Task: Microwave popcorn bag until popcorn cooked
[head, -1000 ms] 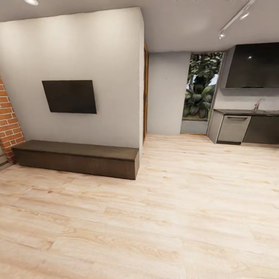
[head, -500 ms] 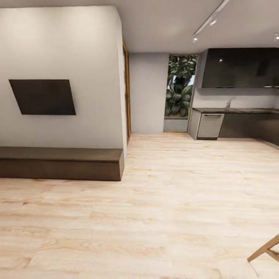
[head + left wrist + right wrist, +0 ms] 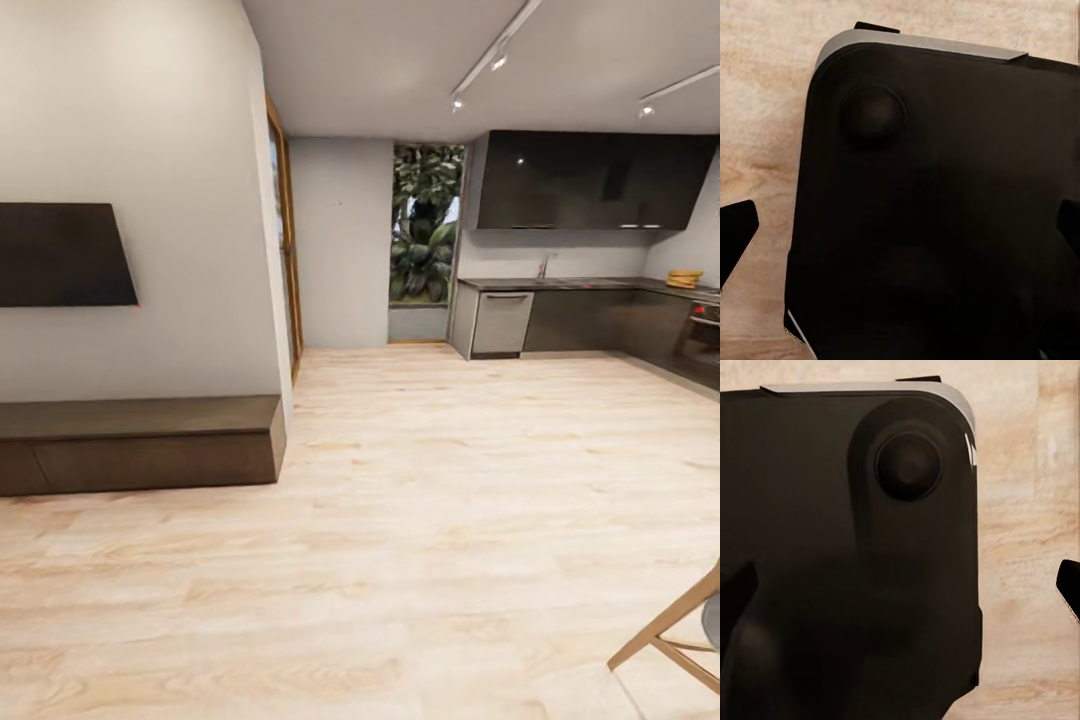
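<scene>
Far off at the right of the head view runs the kitchen's grey countertop [image 3: 585,284] over dark cabinet fronts. A small tan-orange ridged thing on its right end looks like the popcorn bag [image 3: 685,278]; it is too small to tell more. The microwave is out of view. My left gripper [image 3: 902,232] hangs open over my own black base, its dark fingertips [image 3: 736,232] wide apart with nothing between them. My right gripper [image 3: 902,592] is open the same way above the base and the pale wood floor.
A low dark bench [image 3: 140,440] and a wall-mounted screen [image 3: 60,255] stand at the left, ending at a wall corner [image 3: 272,300]. Wooden chair legs [image 3: 665,630] reach in at the lower right. Pale wood floor [image 3: 450,480] stretches toward a steel dishwasher front [image 3: 500,322].
The whole head view has swung to the right: bench and screen slid left, more of the kitchen came in at the right, and the chair legs show larger. The camera moved, not the things.
</scene>
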